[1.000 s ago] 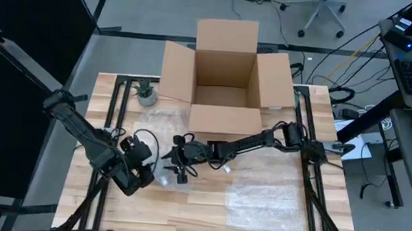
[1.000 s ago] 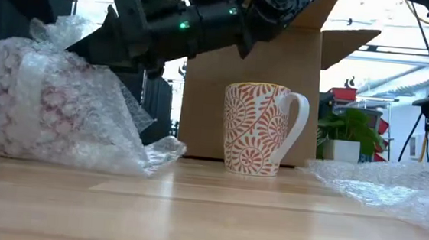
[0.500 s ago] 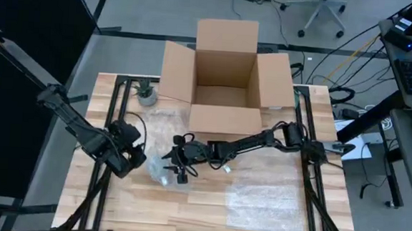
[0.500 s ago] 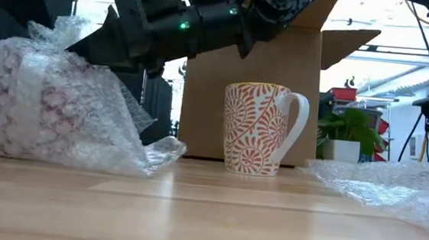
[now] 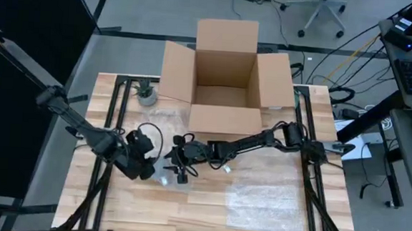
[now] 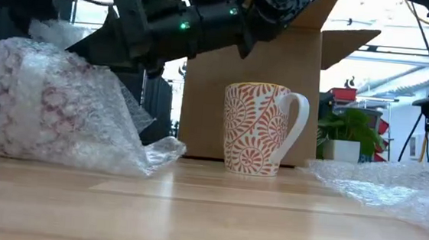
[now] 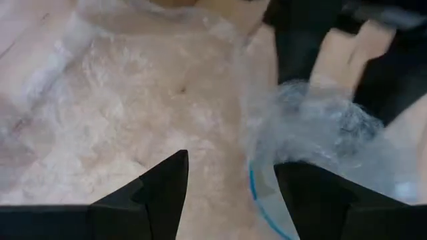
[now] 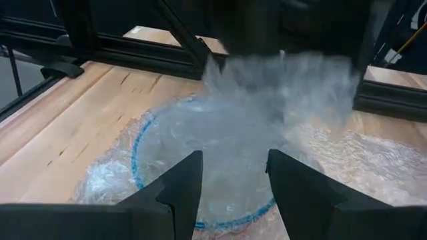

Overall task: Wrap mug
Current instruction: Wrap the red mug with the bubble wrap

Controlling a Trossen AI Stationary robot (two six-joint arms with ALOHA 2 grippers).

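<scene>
A mug wrapped in bubble wrap lies on the table at the left; its blue rim shows through the wrap. A bare white mug with an orange leaf pattern stands upright on its base to the right of it. My right gripper is open at the top of the wrapped mug. My left gripper is open just left of the bundle, which shows beside one of its fingers in the left wrist view. My right gripper's open fingers reach slanting down from the table's right to the loose bubble wrap on top of the bundle. The wrap fills the gap between them; I cannot tell whether they press it. The bundle rests on the table. My left gripper stands beside the bundle's wrap; I cannot tell whether it touches.
An open cardboard box stands at the far edge, behind the bare mug. A flat sheet of bubble wrap lies at the near right, another in front of the box's left side. A small potted plant stands at the far left.
My left gripper drew back from the wrapped mug toward the table's left and far side, then came back close to the bundle's left side. The upright tuft of wrap on top of the bundle now sits lower. My right gripper and both mugs kept still.
</scene>
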